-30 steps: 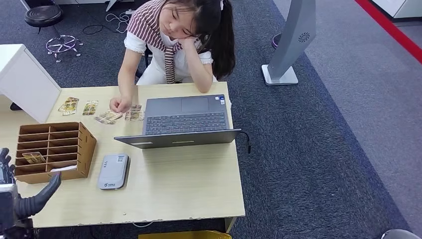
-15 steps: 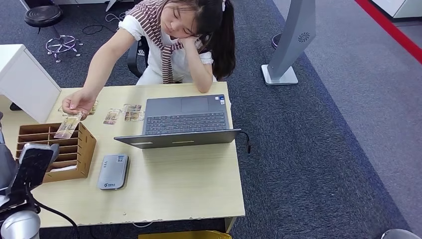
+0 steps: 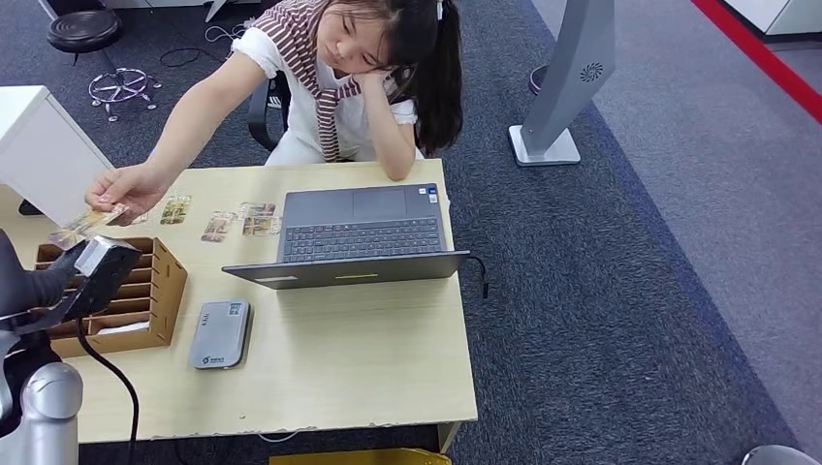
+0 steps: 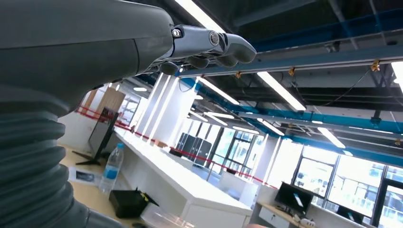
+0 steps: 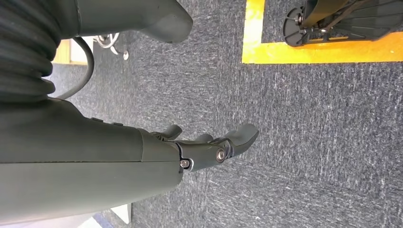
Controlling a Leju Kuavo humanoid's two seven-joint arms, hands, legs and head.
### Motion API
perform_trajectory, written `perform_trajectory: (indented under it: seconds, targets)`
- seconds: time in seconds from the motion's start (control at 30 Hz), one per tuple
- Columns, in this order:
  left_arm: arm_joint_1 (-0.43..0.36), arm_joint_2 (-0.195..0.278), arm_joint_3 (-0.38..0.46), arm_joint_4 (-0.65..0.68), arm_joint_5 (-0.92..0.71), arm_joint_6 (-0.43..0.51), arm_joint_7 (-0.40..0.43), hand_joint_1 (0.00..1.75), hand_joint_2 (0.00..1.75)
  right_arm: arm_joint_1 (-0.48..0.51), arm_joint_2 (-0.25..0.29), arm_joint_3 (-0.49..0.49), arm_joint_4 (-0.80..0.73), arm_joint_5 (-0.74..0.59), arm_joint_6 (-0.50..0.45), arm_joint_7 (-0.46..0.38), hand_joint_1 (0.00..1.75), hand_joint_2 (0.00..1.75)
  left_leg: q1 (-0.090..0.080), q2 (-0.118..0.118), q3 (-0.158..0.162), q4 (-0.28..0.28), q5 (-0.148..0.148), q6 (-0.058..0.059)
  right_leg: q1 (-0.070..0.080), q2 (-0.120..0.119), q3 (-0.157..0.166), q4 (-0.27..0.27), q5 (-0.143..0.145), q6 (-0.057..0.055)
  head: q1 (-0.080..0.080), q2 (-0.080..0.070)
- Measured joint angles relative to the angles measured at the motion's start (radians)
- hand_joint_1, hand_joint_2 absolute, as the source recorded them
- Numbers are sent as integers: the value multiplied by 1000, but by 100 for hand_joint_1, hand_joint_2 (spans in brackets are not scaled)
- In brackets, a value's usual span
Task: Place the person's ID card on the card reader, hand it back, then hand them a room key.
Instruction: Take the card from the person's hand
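Note:
The person's hand (image 3: 126,189) holds a card (image 3: 85,226) out over the table's far left corner. My left hand (image 3: 24,281) is raised just below that card; whether they touch I cannot tell. Seen from the left wrist, my left hand (image 4: 209,47) has its fingers stretched out with nothing in them. The grey card reader (image 3: 221,333) lies flat on the table, near the front edge. Beside it stands a wooden slotted box (image 3: 165,291) with a card in one slot. My right hand (image 5: 214,145) hangs over the carpet, fingers apart and empty.
An open laptop (image 3: 359,237) sits mid-table in front of the seated person. Several more cards (image 3: 218,228) lie between the laptop and the box. A white cabinet (image 3: 48,155) stands at the table's left end.
The person picked a card off the table and carried it left, over the box, out to my left side. My left arm rose from the table's front edge up to it.

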Motion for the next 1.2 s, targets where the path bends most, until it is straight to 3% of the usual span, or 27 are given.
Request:
perform_trajectory:
  seconds: [0.3, 0.43, 1.2]
  targets:
    - [-2, 13, -11, 4, -7, 3, 7, 0, 175, 0, -5, 0, 3, 12, 5, 0, 0, 175, 0, 0, 0, 0, 0, 0, 0, 0, 0, 0, 0, 0, 0, 0]
    - [-2, 16, -13, 4, -7, 3, 8, 175, 175, 0, -6, 0, 3, 13, 6, 0, 0, 175, 0, 0, 0, 0, 0, 0, 0, 0, 0, 0, 0, 0, 0, 0]
    - [32, 23, -19, 4, 45, -1, -25, 175, 175, 0, -7, 0, 4, 17, 8, 3, 0, 175, 0, 0, 0, 0, 0, 0, 0, 0, 0, 0, 0, 0, 0, 0]
